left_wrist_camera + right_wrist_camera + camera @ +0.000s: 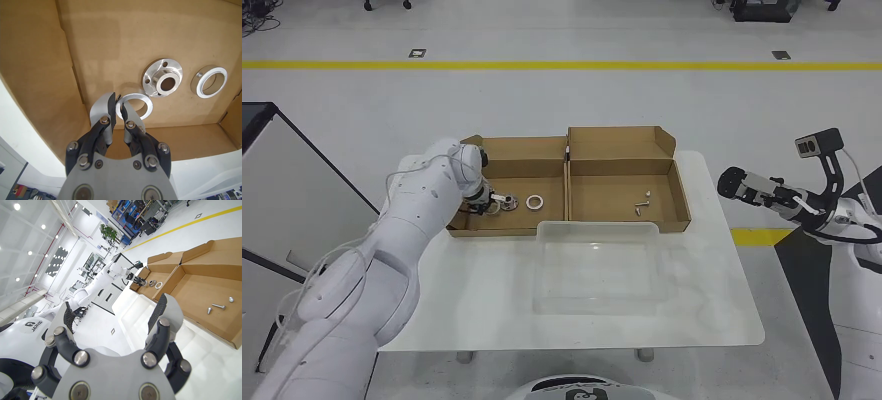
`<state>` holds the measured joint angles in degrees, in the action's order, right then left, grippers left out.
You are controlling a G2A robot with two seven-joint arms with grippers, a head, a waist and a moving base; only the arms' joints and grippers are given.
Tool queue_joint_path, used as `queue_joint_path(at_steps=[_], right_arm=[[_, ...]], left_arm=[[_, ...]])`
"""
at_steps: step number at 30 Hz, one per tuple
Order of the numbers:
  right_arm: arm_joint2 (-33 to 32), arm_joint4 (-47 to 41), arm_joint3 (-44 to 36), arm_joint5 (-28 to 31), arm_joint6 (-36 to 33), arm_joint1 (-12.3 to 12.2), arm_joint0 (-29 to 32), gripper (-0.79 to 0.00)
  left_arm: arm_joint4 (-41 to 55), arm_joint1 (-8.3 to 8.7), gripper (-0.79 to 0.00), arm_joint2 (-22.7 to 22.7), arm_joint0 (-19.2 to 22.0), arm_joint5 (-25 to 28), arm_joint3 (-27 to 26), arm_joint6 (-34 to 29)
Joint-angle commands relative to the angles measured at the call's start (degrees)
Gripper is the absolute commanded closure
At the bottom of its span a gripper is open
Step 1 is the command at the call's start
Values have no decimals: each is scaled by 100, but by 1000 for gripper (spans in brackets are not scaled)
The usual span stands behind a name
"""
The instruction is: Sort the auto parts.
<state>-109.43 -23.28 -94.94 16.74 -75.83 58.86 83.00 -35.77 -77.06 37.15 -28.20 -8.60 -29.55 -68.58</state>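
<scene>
Since the metal ring (148,108) looks stiff, light and slippery, we pinch its wall with the left jaws; right jaws sit wide open.

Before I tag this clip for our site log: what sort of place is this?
Probably an industrial robotics lab or workshop floor: a yellow floor line, equipment racks in a big hall, and cardboard boxes holding machined metal parts.
</scene>
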Motion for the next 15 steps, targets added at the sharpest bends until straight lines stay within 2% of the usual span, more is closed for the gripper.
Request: queue_joint_path(at_steps=[1,4,5,7,9,11,13,15], right_arm=[[0,0,0,0,0,0,0,-785],[0,0,0,0,0,0,0,-785],[0,0,0,0,0,0,0,-785],[0,0,0,0,0,0,0,-785],[0,0,0,0,0,0,0,-785],[0,0,0,0,0,0,0,-785],[0,0,0,0,0,0,0,-785],[0,0,0,0,0,0,0,-785]], left_arm=[[-5,-48,-92,-27,35,10,108,4],[16,-112,-339,-45,83,35,250,18],[21,-131,-376,-49,99,51,293,20],[35,-166,-643,-52,132,94,376,32],[62,-195,-763,-42,167,125,453,50],[65,-218,-785,-40,199,170,518,60],[85,-235,-742,-23,234,206,572,72],[111,-241,-776,8,282,245,609,87]])
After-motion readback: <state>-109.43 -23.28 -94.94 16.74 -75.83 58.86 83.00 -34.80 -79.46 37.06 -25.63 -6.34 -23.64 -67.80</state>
